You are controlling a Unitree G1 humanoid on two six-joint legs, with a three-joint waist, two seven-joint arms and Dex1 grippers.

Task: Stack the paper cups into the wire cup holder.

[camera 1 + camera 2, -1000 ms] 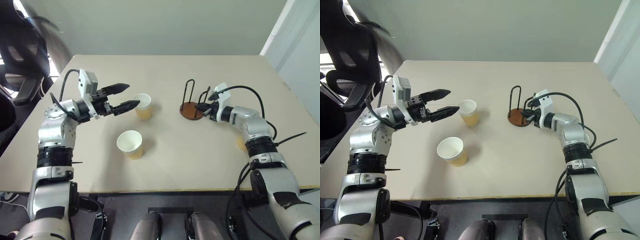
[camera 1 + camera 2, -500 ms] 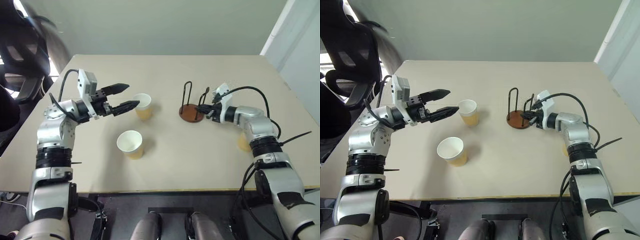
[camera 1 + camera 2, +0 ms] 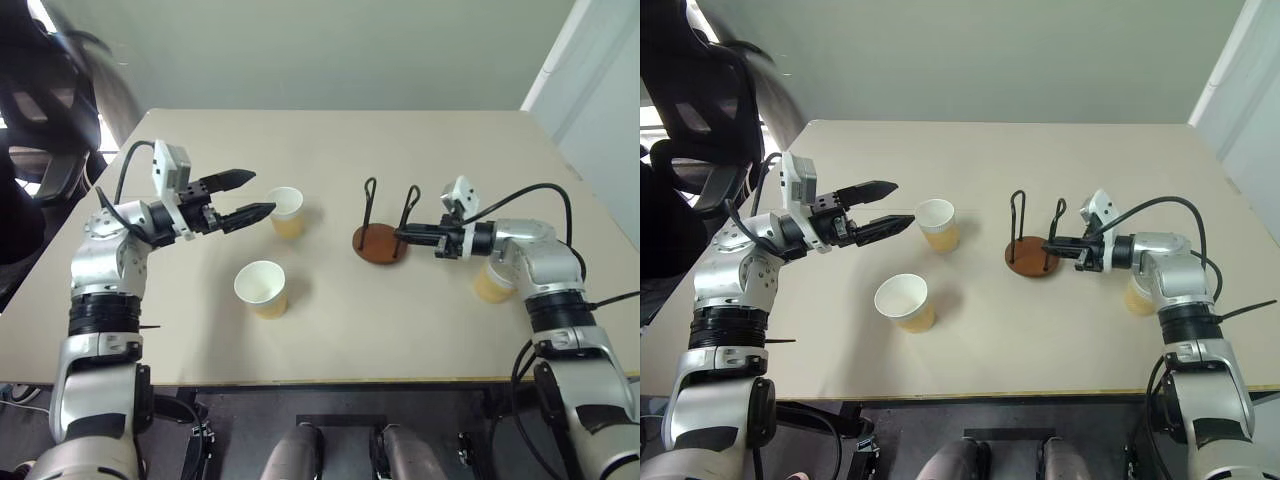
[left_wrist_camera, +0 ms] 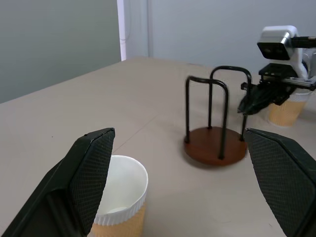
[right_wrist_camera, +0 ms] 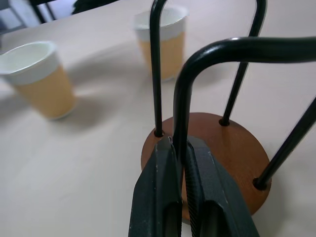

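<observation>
The wire cup holder [image 3: 380, 245], a reddish-brown disc with black wire loops, stands empty at mid-table. My right gripper [image 3: 401, 235] is shut on one of its wire loops; the right wrist view has the fingers [image 5: 160, 187] pinching the wire about midway up. One paper cup [image 3: 286, 212] stands upright left of the holder, and my left gripper [image 3: 263, 191] hovers open beside it, apart from it. A second cup [image 3: 261, 288] stands nearer the front edge. The third cup [image 3: 493, 282] stands at the right, beside my right forearm.
A black office chair [image 3: 45, 110] stands past the table's left edge. Bare tabletop [image 3: 380, 330] lies in front of the holder and behind it towards the wall.
My right gripper has drawn back and swung round with the holder in its grip, sliding and turning the holder slightly nearer. The third cup now shows more fully. The left arm kept still.
</observation>
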